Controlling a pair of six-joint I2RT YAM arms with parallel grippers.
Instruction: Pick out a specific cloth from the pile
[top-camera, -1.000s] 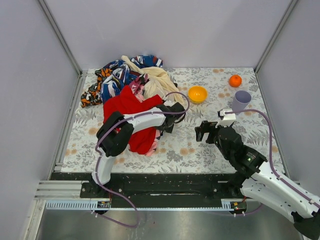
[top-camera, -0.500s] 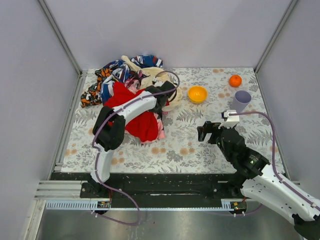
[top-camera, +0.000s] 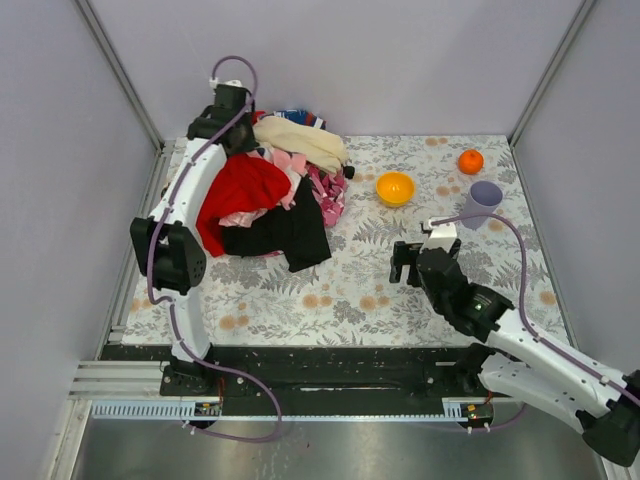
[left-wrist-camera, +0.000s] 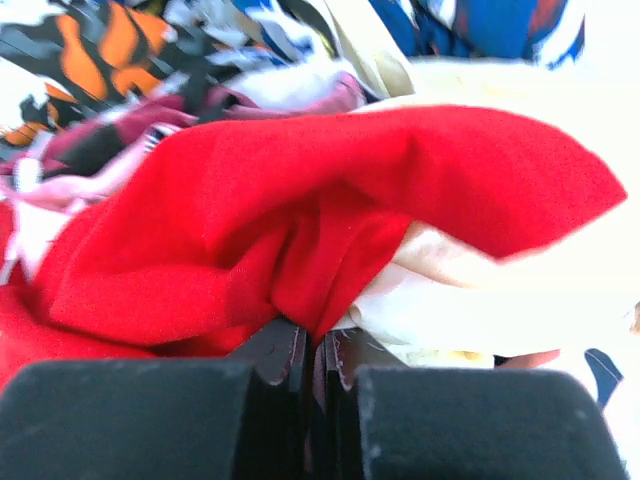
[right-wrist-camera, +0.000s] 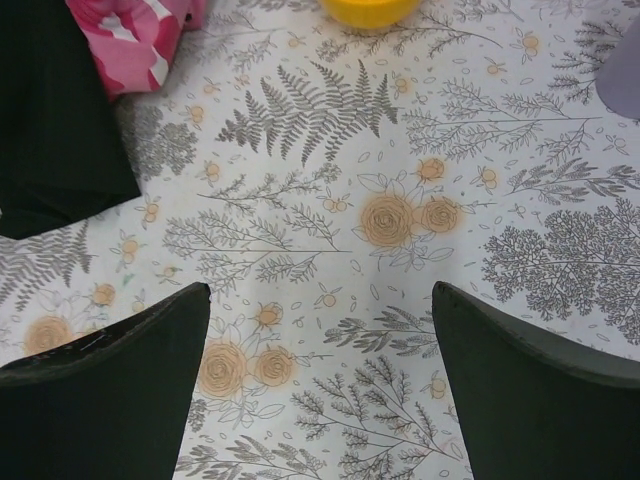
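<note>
The black cloth lies spread at the near right edge of the pile, uncovered, and its edge shows in the right wrist view. My left gripper is stretched to the far back left over the pile. Its jaws are shut, with a fold of the bright red cloth running into them. That red cloth is bunched behind the black one. My right gripper hovers open over bare table, to the right of the black cloth and holding nothing.
An orange bowl stands right of the pile. A purple cup and a small orange fruit stand at the back right. A pink-and-white cloth lies beside the black one. Side walls and rails enclose the flowered table.
My left gripper has shut and swung from the pile's near side to the far back left, dragging the red cloth along. The black cloth now lies exposed. The right gripper shifted slightly.
</note>
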